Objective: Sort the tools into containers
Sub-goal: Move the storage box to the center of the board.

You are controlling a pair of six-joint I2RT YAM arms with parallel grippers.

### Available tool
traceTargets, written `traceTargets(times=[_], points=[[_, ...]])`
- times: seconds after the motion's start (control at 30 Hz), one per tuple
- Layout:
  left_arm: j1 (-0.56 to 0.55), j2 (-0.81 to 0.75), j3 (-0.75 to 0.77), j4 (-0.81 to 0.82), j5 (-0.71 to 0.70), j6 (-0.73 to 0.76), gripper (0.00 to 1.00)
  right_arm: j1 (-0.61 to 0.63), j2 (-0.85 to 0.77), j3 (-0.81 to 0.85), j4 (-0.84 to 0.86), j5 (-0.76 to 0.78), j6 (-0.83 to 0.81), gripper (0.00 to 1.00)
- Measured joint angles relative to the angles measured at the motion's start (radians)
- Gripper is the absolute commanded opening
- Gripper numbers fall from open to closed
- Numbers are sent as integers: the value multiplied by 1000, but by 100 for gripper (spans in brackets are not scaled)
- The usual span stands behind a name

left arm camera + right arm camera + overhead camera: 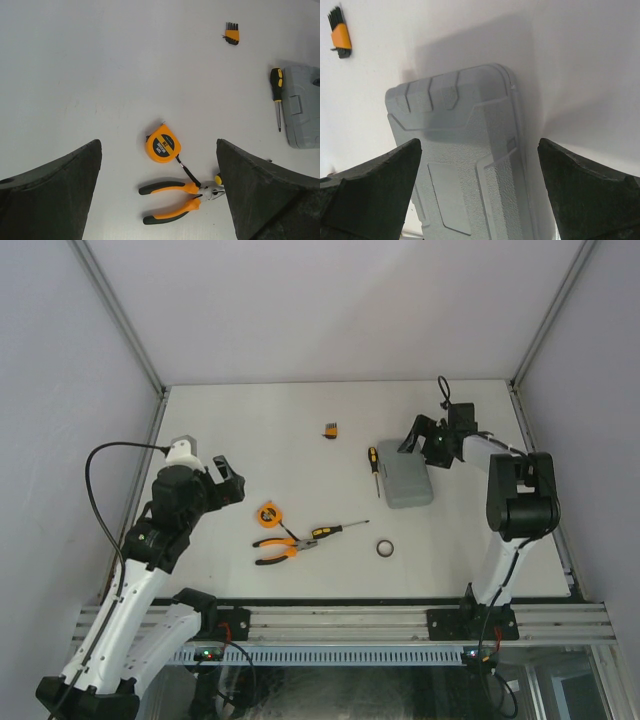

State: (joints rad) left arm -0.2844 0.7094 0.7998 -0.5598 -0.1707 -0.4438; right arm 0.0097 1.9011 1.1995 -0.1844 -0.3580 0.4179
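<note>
While it lies shut, the grey case (405, 476) runs lengthwise near-to-far

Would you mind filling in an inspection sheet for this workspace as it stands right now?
Surface: white table, no spills seen.
Job's things: grey case shut, right of centre; screwdriver beside its left side; second screwdriver, pliers and tape measure grouped mid-table; black ring nearer the front; orange-black block toward the back. All tools lie outside the case.
Clutter: nothing seen.
Grippers: left gripper open, left of the tape measure; right gripper open over the case's far end; both empty.
Cables: black cable looped at the left; thin cable behind the right gripper.
Surroundings: plain walls; metal rail along the near edge.
</note>
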Motion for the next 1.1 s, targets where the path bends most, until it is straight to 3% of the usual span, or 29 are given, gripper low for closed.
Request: traceTargets(times=[0.53, 1.1], points=[[37, 11, 0, 1, 22, 0, 100, 3, 24, -15, -14, -92, -17, 88], [50, 49, 0, 22, 105, -16, 99, 65, -136, -265, 104, -160, -20, 86]])
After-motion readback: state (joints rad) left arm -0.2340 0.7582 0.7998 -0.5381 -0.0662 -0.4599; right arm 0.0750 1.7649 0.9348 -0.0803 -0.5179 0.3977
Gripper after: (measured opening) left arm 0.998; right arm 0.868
